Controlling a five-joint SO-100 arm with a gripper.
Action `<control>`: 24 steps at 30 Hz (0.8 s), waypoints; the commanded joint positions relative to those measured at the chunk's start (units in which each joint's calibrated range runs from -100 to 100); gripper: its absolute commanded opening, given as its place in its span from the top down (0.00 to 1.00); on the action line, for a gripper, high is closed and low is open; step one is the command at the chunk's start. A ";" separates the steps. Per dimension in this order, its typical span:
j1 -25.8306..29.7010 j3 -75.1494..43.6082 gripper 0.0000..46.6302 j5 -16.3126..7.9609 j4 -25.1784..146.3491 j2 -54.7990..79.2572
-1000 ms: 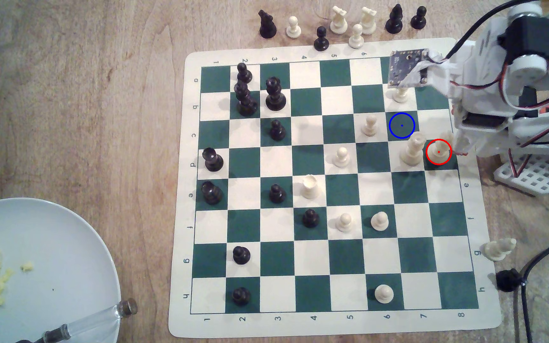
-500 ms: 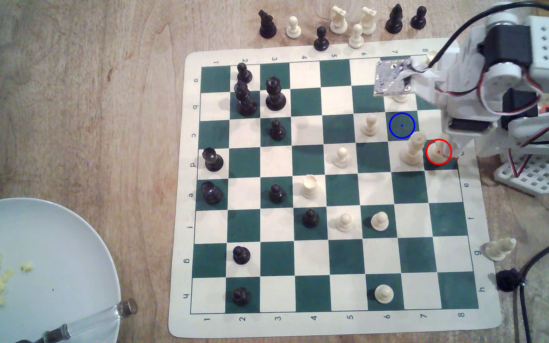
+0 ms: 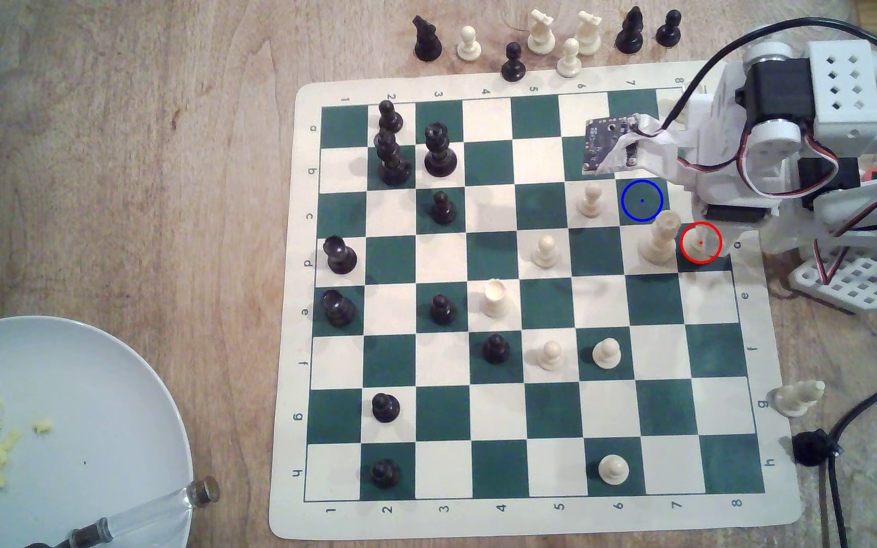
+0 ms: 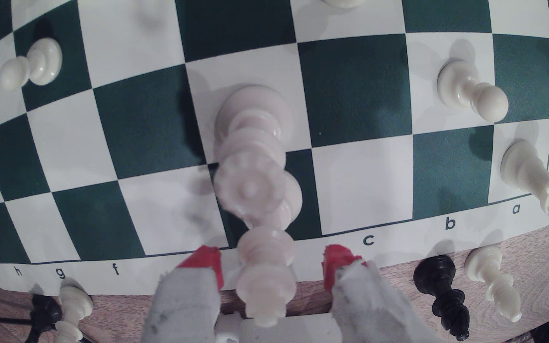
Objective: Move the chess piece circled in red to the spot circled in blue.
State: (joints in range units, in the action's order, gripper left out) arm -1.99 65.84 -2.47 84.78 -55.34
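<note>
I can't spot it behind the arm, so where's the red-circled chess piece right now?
In the exterior view the red-circled chess piece stands on a green square at the board's right edge, right of the crowned cream piece. The wrist view shows it between the open gripper fingers.

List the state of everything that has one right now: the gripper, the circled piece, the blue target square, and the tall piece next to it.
Gripper: open, red-tipped fingers either side of the piece, not touching.
Tall cream-white chess piece with knobbly top: upright on the red-ringed square, not gripped.
Blue-ringed dark green square: unoccupied.
Tall cream piece with flared crown: upright, beside the circled piece.
</note>
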 commanded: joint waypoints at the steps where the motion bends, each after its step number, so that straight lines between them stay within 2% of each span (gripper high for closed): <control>1: 0.15 -1.02 0.66 -0.29 -0.51 0.84; 11: 0.78 -1.29 0.71 -0.44 -0.18 0.67; 24: 1.87 -1.38 0.86 -0.49 -0.10 0.67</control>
State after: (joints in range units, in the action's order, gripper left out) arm -0.22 65.84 -2.76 84.38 -54.25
